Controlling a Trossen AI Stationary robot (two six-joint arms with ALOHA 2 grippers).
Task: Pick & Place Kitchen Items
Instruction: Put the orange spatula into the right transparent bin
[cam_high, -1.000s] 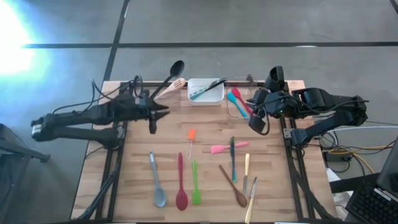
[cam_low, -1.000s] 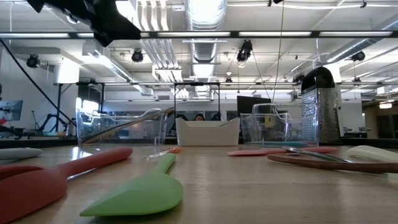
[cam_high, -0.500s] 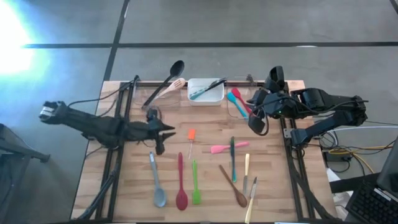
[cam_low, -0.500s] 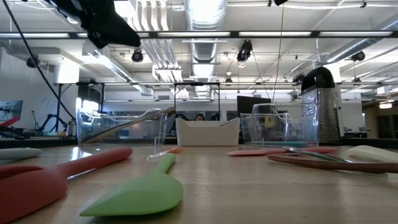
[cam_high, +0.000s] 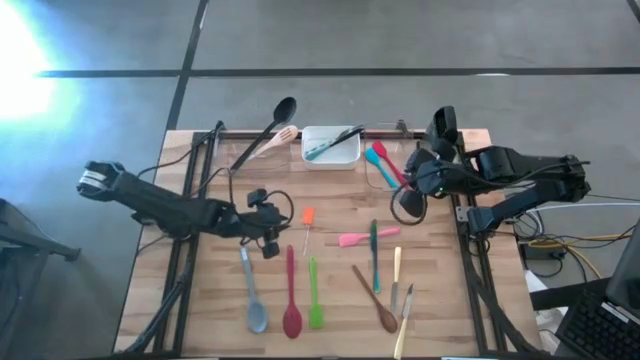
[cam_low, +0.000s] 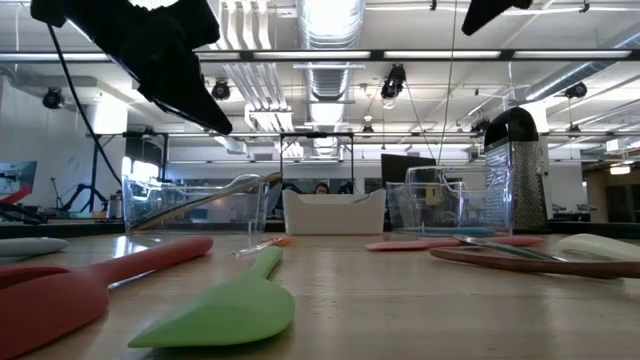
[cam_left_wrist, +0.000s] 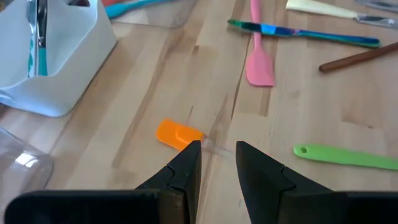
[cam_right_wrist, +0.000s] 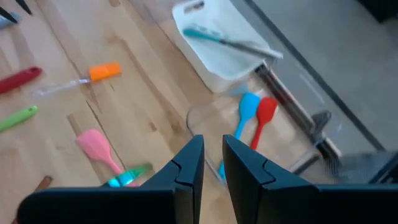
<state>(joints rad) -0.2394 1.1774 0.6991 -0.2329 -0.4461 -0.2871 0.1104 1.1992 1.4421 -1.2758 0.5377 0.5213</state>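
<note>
My left gripper (cam_high: 270, 238) hovers open over the table's middle left. In its wrist view (cam_left_wrist: 217, 155) the fingers stand on either side of the clear handle of the orange spatula (cam_left_wrist: 178, 133), above it. The spatula (cam_high: 307, 222) lies flat on the wood. A pink spatula (cam_high: 355, 238), a teal knife (cam_high: 374, 255), a grey spoon (cam_high: 252, 292), a red spoon (cam_high: 291, 297), a green spatula (cam_high: 315, 295), a wooden spoon (cam_high: 376, 300) and cream-handled cutlery (cam_high: 397, 275) also lie flat. My right gripper (cam_high: 408, 205) hangs empty by the right clear tub, its fingers a narrow gap apart (cam_right_wrist: 213, 158).
A white tub (cam_high: 331, 147) with cutlery stands at the far middle. A clear tub (cam_high: 262, 135) beside it holds a black spoon and a wooden one. Another clear tub (cam_high: 385, 168) holds a blue and a red spatula. Bare wood lies at the near left.
My left gripper has swung from the far left clear tub toward the table's near and right side and come down over the orange spatula. My right gripper has dropped a little beside the right clear tub.
</note>
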